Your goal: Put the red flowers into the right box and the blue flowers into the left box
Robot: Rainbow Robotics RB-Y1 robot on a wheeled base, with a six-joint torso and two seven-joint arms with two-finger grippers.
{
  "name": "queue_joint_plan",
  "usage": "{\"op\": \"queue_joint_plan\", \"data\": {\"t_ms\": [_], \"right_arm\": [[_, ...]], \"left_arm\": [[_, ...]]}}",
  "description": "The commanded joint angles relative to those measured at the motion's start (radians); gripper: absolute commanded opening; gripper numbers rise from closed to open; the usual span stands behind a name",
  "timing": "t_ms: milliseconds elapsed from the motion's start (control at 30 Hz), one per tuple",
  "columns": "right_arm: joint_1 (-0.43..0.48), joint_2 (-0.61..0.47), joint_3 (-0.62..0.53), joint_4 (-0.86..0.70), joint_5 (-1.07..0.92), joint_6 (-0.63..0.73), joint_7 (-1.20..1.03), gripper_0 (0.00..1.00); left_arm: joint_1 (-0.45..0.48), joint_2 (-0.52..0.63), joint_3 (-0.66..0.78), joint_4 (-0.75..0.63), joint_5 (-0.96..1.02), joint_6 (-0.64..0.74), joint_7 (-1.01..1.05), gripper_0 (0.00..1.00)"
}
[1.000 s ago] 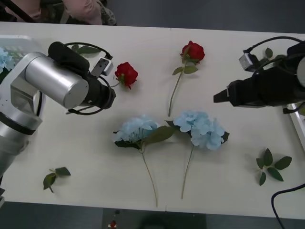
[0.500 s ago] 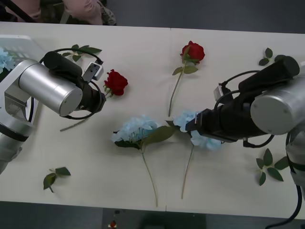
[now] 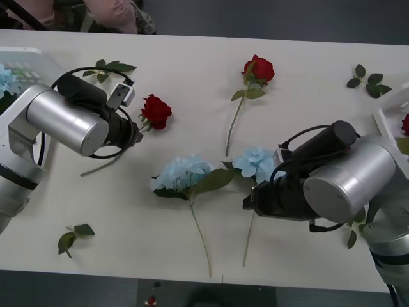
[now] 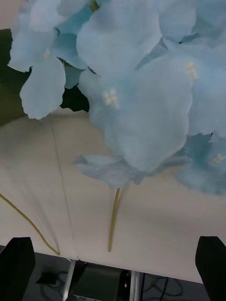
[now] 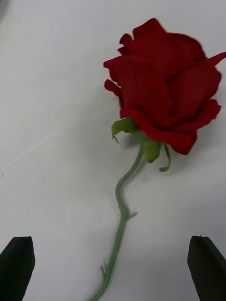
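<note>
Low in the front view, a leaf sprig (image 3: 75, 235) at lower left and two long stems reaching toward the bottom edge. At centre, two blue flowers on the table (image 3: 192, 70): one head (image 3: 182, 174) left of centre, the other (image 3: 255, 163) just beside it and partly under the right gripper (image 3: 246, 203), poised over the stem with fingers (image 4: 211, 265) spread wide, stem (image 4: 113, 218) between them but untouched. At left of frame, left gripper (image 3: 136, 133) right at the stem of a red flower (image 3: 155, 112), black fingers (image 5: 16, 273) apart, stem (image 5: 120, 221) running between. Farther up, another red rose (image 3: 258, 69) at upper centre. At far right edge, the right box (image 3: 386, 121), seemingly holding something red. At upper left corner, the left box (image 3: 29, 61) with a pale-blue bloom (image 3: 6, 80).
</note>
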Motion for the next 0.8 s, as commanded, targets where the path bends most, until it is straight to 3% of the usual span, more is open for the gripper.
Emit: {"op": "queue_joint_plan", "data": {"t_ms": [33,267,467,800], "right_arm": [[0.010,-0.018,0.019,0.021,0.018,-0.035,-0.034,1.00],[0.008,-0.016,0.065,0.119,0.061,-0.132,-0.017,1.00],[-0.005,-0.009,0.079,0.208,0.088,-0.210,0.009,1.00],[-0.057,0.025,0.103,0.349,0.151,-0.290,0.044,1.00]], "left_arm": [[-0.024,-0.024,0.004,0.056,-0.036,-0.046,-0.052,0.94],[-0.096,-0.088,-0.004,0.202,-0.077,-0.107,-0.098,0.93],[-0.184,-0.107,-0.095,0.332,-0.096,-0.188,-0.131,0.91],[-0.210,-0.128,-0.145,0.495,-0.073,-0.352,-0.131,0.82]]}}
